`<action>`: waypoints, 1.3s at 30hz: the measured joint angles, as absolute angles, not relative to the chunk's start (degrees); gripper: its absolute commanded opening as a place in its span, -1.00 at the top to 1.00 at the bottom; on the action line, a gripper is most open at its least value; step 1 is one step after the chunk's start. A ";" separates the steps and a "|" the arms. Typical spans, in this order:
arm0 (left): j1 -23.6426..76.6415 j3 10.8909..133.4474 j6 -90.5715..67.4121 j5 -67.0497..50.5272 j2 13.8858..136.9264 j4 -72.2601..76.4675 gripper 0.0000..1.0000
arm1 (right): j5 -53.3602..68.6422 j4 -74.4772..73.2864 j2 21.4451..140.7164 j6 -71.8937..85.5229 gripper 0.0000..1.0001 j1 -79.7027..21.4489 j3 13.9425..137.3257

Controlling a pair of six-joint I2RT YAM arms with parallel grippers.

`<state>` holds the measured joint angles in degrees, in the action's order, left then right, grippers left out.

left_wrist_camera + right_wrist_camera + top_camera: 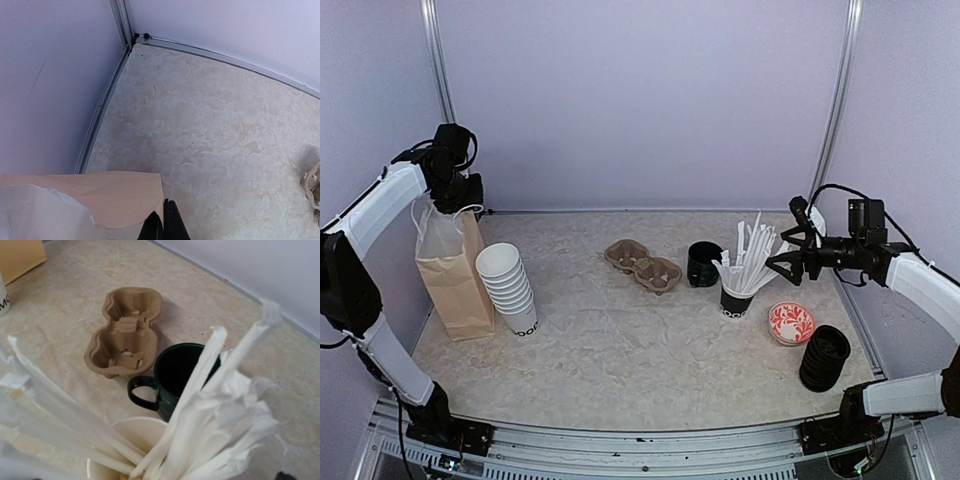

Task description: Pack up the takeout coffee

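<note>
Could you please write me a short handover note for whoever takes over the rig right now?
Left end effector: shut, apparently pinching the paper bag's top rim, far left.
Right end effector: open, empty, at the straw cup.
White cups: tilted nested stack beside the bag. Black lids: stacked, near right. Cardboard tray: empty, centre.
Done: nothing visibly packed.
Left: lid cups, tray them, bag them.

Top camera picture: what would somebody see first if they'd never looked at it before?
Probably the brown paper bag standing at the left, with the left claw pinched shut on its top edge. Next comes the cup of white wrapped straws right of the middle, with the right claw open just beside it. A slanting stack of white cups sits next to the bag.
</note>
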<state>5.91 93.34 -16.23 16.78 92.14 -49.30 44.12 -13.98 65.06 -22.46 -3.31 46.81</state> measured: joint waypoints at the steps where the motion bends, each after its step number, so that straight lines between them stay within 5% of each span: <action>1: 5.91 94.13 -15.14 16.47 93.38 -48.86 1.00 | 44.07 -13.98 65.06 -22.46 -0.98 -3.31 46.81; 13: 5.91 115.59 -5.17 13.02 111.11 -45.36 1.00 | 43.38 -14.04 66.35 -22.50 -0.98 -3.40 46.81; 25: 5.23 122.26 -3.40 13.15 114.13 -45.36 0.26 | 42.76 -14.31 67.42 -22.87 -0.98 -3.60 46.81; 34: 10.26 120.62 -3.44 17.96 106.98 -44.34 -0.01 | 42.41 -15.25 68.60 -23.33 -0.98 -3.60 46.81; 39: 26.28 114.30 -3.97 23.81 92.82 -44.95 0.01 | 42.13 -15.75 68.79 -23.97 -0.98 -3.60 46.81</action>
